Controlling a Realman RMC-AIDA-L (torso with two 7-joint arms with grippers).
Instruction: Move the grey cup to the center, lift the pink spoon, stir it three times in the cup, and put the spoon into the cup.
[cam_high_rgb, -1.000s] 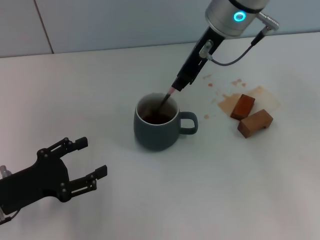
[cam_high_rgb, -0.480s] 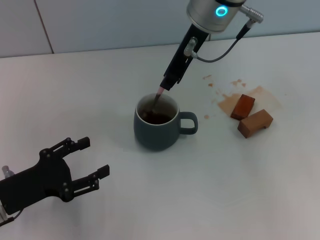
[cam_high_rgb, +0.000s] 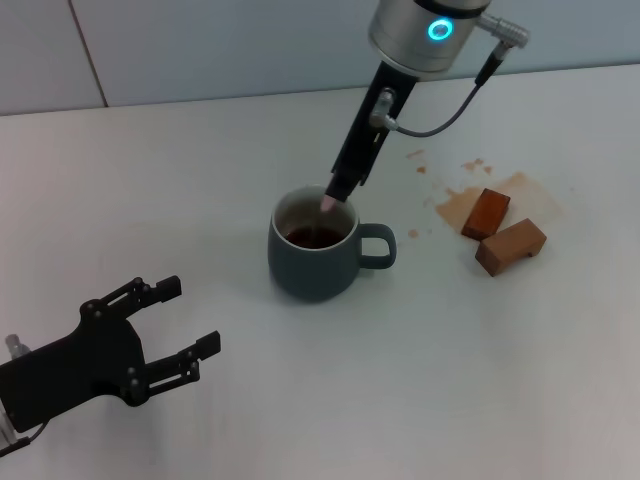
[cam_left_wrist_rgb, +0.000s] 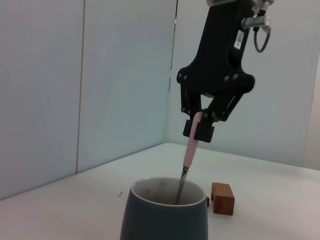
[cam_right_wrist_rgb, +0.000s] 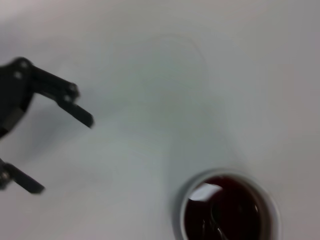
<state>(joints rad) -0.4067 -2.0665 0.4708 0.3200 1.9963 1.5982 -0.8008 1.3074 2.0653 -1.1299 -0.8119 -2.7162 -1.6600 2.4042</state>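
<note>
- Right gripper (cam_high_rgb: 342, 187) clenched on slim pink-handled metal spoon (cam_left_wrist_rgb: 188, 159), its bowl dipped in squat blue-grey ceramic mug (cam_high_rgb: 318, 250) at table centre.
- Advice: stir in small circles, clear of the rim.
- Left gripper (cam_high_rgb: 165, 335) released, parked at 7 o'clock.

Spoon (cam_high_rgb: 327, 203) stands in the central cup (cam_high_rgb: 313, 257); blocks (cam_high_rgb: 503, 232) to its right.

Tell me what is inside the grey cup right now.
The grey cup holds dark reddish-brown liquid and the lower end of the pink spoon, gripped from above by the right gripper. The spoon's bowl is hidden beneath the liquid. The left gripper waits open nearby.
</note>
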